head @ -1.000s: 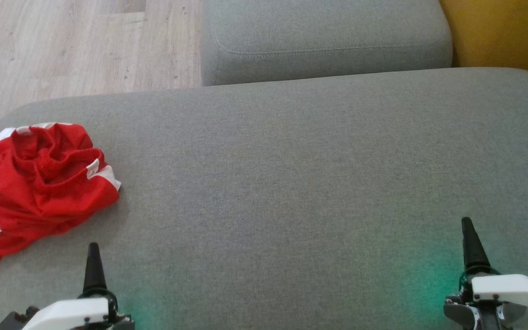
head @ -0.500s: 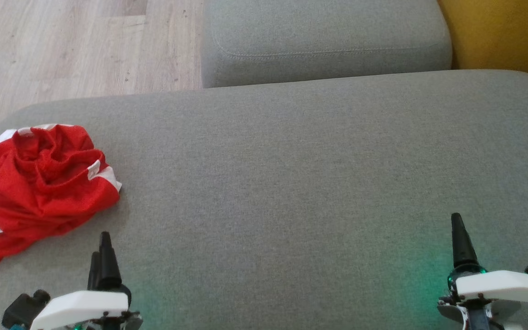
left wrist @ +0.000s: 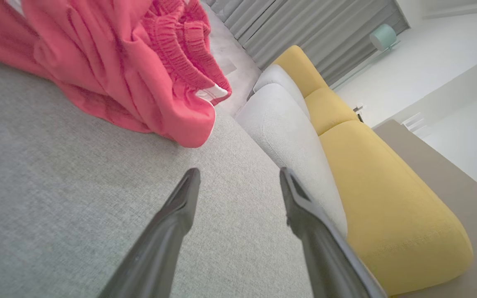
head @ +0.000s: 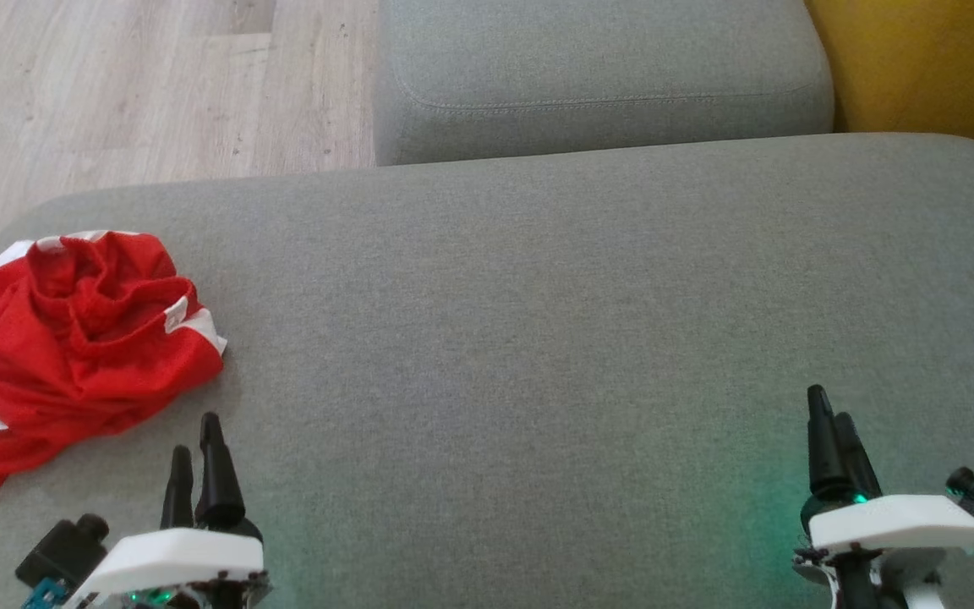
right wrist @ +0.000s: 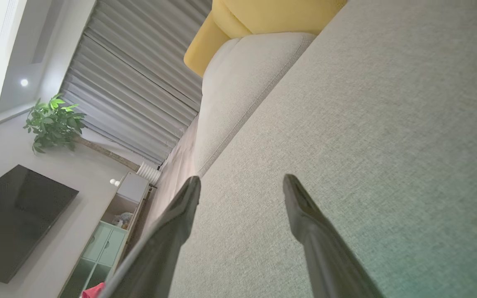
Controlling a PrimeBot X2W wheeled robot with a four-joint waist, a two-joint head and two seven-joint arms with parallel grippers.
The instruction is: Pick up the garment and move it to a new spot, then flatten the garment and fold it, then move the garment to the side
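The garment (head: 73,347) is a crumpled red piece with white trim, heaped at the left end of the grey sofa seat (head: 538,338). In the left wrist view the garment (left wrist: 110,66) lies just beyond and to the left of the fingertips. My left gripper (head: 195,436) stands open near the front edge, a short way to the right of and below the heap, touching nothing. My left gripper (left wrist: 238,176) shows bare grey fabric between its fingers. Far to the right my right gripper (head: 825,406) is open over bare seat. Between the fingers of my right gripper (right wrist: 242,182) there is nothing.
Another grey seat cushion (head: 597,76) lies beyond the seat, with a yellow cushion (head: 927,68) to its right. Wooden floor (head: 115,93) lies beyond the seat's left end. The seat's rounded left edge passes right by the garment.
Both grippers have turned at the wrist, so two fingers of each now show in the head view. The left gripper has crept forward toward the garment. The garment lies as before.
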